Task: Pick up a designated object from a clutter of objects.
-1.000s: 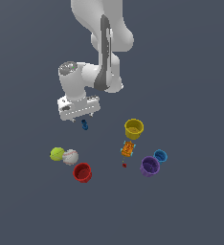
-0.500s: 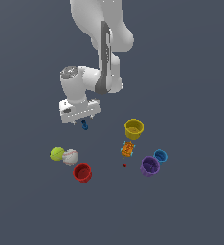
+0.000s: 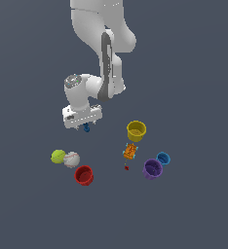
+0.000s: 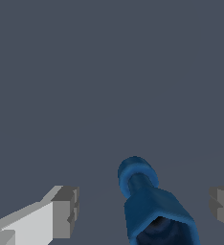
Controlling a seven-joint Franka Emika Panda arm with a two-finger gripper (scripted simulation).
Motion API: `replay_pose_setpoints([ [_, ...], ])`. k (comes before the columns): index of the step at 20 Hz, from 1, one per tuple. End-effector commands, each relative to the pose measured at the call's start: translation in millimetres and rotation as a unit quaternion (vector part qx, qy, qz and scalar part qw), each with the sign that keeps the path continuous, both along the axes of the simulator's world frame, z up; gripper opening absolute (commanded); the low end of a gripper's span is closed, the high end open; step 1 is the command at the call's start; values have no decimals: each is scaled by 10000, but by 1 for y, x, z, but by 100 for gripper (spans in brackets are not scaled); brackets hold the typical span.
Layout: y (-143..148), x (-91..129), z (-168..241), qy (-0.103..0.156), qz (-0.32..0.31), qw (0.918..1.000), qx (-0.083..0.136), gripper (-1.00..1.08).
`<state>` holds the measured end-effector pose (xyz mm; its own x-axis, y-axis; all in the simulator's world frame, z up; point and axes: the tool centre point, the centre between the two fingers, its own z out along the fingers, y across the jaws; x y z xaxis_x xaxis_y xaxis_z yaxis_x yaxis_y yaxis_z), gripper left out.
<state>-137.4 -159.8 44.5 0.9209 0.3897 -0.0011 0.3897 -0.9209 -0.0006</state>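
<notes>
The dark blue knobby piece [image 4: 150,203] rests between the 2 fingers of the claw [image 3: 85,127], still on the surface; fingers appear spread, contact unclear, long axis along the claw's reach.

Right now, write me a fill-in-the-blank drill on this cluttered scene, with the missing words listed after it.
1. The white baseball touches the ____ ball.
2. The dark blue piece sits between the fingers of the ____.
3. In the exterior view, the cup nearest the baseball is ____.
4. The orange piece lies just below the ____ cup in the exterior view.

Missing words: green; tool; red; yellow
</notes>
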Motion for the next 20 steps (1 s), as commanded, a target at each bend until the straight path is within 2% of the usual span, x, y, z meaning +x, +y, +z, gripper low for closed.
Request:
replay_pose_setpoints([
  [1,0,1,-2,-5,1,10000,-1,100],
  [2,0,1,-2,-5,1,10000,-1,-100],
  [20,1,8,11,-9,4,10000,-1,-100],
])
